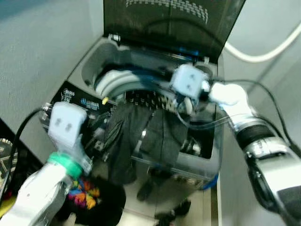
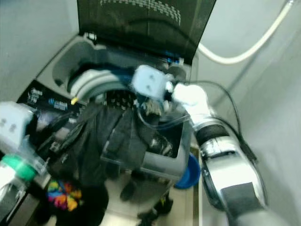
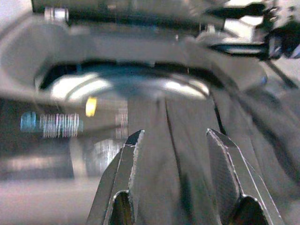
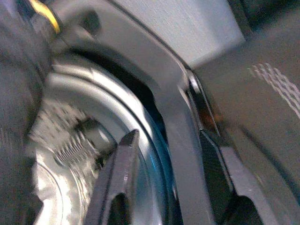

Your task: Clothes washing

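Washer (image 1: 80,70) lid up, dark garment (image 1: 141,136) draped over front rim at 6 o'clock, L gripper (image 3: 176,154) fingers apart around garment, R gripper (image 4: 164,159) fingers apart, empty, over drum (image 4: 89,122) at 2 o'clock

Left gripper (image 3: 173,140): two black fingers spread apart, tips over dark cloth.
Dark garment (image 3: 187,154): draped over the washing machine's front rim, lying between and under the fingers; one seam down its middle.
Washing machine (image 3: 28,51): grey top surround, blurred.
Drum (image 3: 126,84): shiny metal, seen through the opening beyond the garment.
Control panel (image 3: 51,124): pale blurred markings at the front edge beside the garment.
Yellow spot (image 3: 91,105): near the opening's front rim, unclear.
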### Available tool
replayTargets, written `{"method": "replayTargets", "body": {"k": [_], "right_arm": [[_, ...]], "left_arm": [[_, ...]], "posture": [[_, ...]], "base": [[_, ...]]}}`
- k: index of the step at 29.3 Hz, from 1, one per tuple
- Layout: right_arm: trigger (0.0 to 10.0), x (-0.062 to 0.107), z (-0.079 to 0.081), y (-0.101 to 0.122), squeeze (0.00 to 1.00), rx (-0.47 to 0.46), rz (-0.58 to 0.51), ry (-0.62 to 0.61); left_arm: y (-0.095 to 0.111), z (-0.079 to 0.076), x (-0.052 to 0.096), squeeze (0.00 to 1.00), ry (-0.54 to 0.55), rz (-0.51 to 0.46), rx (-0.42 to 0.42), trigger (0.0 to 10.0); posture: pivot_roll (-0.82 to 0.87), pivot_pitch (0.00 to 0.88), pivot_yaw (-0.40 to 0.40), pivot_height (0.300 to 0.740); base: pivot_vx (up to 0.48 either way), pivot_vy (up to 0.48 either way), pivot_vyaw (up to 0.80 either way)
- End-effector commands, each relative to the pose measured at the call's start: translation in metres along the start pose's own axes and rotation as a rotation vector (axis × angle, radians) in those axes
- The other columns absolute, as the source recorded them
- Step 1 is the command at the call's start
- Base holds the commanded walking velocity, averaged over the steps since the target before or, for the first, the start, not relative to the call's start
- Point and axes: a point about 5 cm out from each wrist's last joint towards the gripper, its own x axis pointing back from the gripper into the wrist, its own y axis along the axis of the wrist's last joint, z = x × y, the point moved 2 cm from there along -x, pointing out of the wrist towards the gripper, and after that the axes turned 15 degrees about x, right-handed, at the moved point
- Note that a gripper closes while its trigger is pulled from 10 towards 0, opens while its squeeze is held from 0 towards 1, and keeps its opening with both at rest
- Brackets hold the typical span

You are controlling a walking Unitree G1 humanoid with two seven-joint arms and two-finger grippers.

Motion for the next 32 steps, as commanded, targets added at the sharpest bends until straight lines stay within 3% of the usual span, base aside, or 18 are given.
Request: {"method": "replayTargets", "body": {"k": [1,9,11,16,17,18,19,22,27,32], "right_arm": [[10.0,0.013,-0.013,0.004,1.00,0.077,-0.044,-0.080],[10.0,0.037,-0.010,0.001,1.00,0.105,-0.082,-0.103],[10.0,0.049,-0.014,0.004,1.00,0.143,-0.113,-0.131],[10.0,0.063,0.001,0.005,1.00,0.256,-0.131,-0.042],[10.0,0.067,0.008,0.006,0.63,0.292,-0.137,0.002],[10.0,0.067,0.008,0.006,0.63,0.292,-0.137,0.002],[10.0,0.071,0.014,0.007,0.00,0.334,-0.149,0.033],[10.0,0.078,0.022,0.011,0.00,0.401,-0.197,0.087],[10.0,0.081,0.032,0.012,0.00,0.357,-0.238,0.192],[10.0,0.077,0.047,0.023,0.00,0.387,-0.334,0.277]], "left_arm": [[0.000,-0.004,0.008,0.00,-0.001,-0.004,0.014,10.0],[0.002,-0.002,0.014,0.00,0.019,-0.012,0.014,10.0],[0.002,-0.003,0.015,0.00,0.018,-0.014,0.018,10.0],[0.001,-0.003,0.016,0.00,0.011,-0.008,0.024,10.0],[0.001,-0.003,0.016,0.00,0.009,-0.005,0.025,10.0],[0.001,-0.003,0.016,0.00,0.009,-0.005,0.025,10.0],[0.000,-0.004,0.016,0.00,0.002,0.001,0.023,10.0],[0.000,-0.003,0.015,0.00,-0.010,0.009,0.022,10.0],[0.000,-0.004,0.013,0.00,-0.030,0.014,0.028,10.0],[0.000,-0.004,0.012,0.00,-0.042,0.017,0.030,10.0]], "posture": [[0.09,0.025,-0.064,0.740],[0.10,0.040,-0.080,0.740],[0.10,0.040,-0.080,0.740],[0.09,0.044,-0.079,0.740],[0.09,0.044,-0.079,0.740],[0.09,0.044,-0.079,0.740],[0.09,0.044,-0.079,0.740],[0.09,0.045,-0.067,0.740],[0.07,0.045,-0.058,0.740],[0.06,0.043,-0.049,0.740]], "base": [[0.000,0.000,0.00],[0.000,0.000,0.00],[0.000,0.000,0.00],[0.000,0.000,0.00],[0.000,0.000,0.00],[0.000,0.000,0.00],[0.000,0.000,0.00],[0.000,0.000,0.00],[0.000,0.000,0.00],[0.000,0.000,0.00]]}}
